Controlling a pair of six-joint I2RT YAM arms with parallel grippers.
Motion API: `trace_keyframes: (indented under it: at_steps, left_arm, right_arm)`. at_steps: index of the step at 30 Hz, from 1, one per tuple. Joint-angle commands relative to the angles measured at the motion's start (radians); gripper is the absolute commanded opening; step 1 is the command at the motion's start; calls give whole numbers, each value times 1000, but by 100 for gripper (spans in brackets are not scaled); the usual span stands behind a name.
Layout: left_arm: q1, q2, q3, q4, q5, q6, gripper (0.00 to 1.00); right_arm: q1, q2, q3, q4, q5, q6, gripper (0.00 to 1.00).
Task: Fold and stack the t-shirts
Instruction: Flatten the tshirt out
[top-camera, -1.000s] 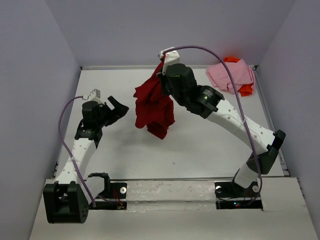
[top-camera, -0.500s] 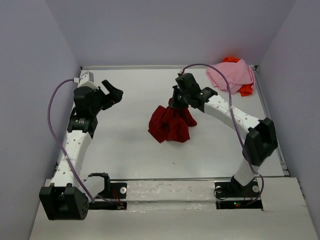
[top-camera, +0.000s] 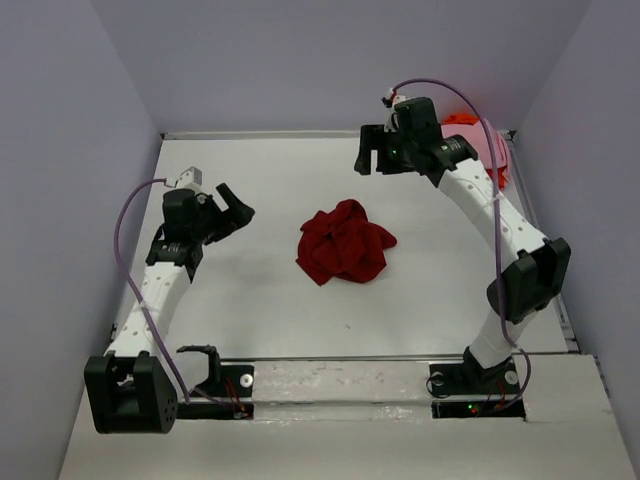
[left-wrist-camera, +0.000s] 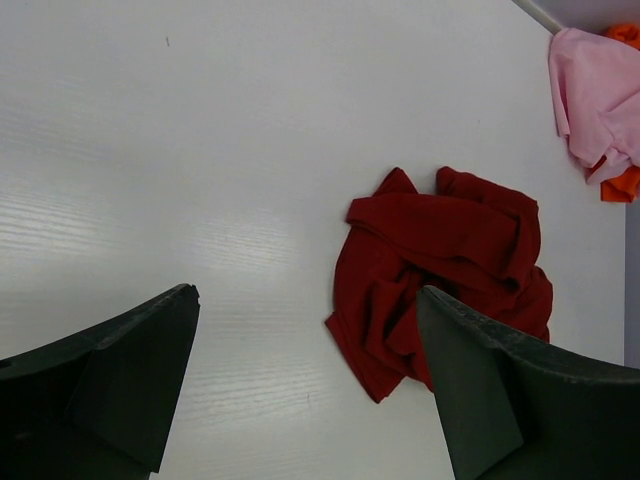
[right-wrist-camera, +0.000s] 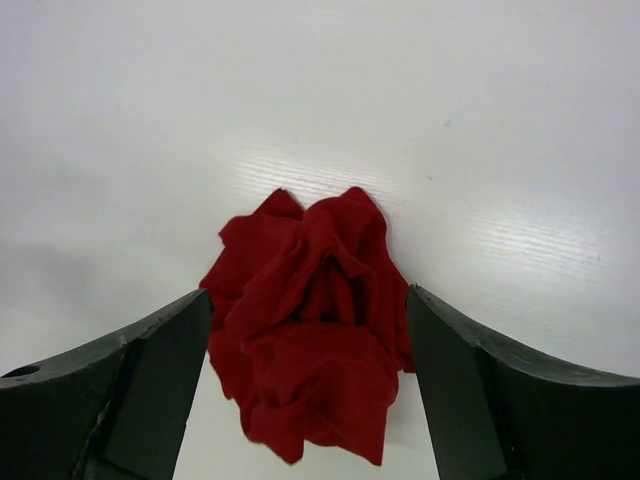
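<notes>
Dark red t-shirt (top-camera: 343, 243) crumpled on table (top-camera: 250, 300)

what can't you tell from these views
orange t-shirt: only slivers show; the pink t-shirt covers it, left wrist view.
pink t-shirt: cut by the right edge in the left wrist view, partly behind the right arm in the top view.
dark red t-shirt: bunched, so collar and sleeves are lost in folds, all views.
</notes>
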Motion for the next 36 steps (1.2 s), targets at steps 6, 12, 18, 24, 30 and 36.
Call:
trace_keyframes:
  at_steps: [6, 12, 18, 24, 30, 36]
  left_arm:
    - [-1, 44, 42, -17, -34, 37, 99]
    - [3, 32, 88, -94, -83, 44, 99]
    - [8, 12, 97, -97, -57, 52, 99]
    - [8, 9, 86, -76, -2, 64, 99]
    - [-4, 18, -3, 70, 137, 64, 99]
    - [-133, 97, -29, 231, 84, -28, 99]
  right_arm:
    - [243, 29, 8, -26, 53, -538, 83]
    - [280, 187, 22, -11, 133, -616, 80]
    - [289, 308, 7, 23, 240, -639, 82]
    - [289, 312, -19, 69, 363, -605, 0]
    - [289, 221, 176, 79, 406, -529, 0]
    - [253, 103, 266, 79, 454, -337, 0]
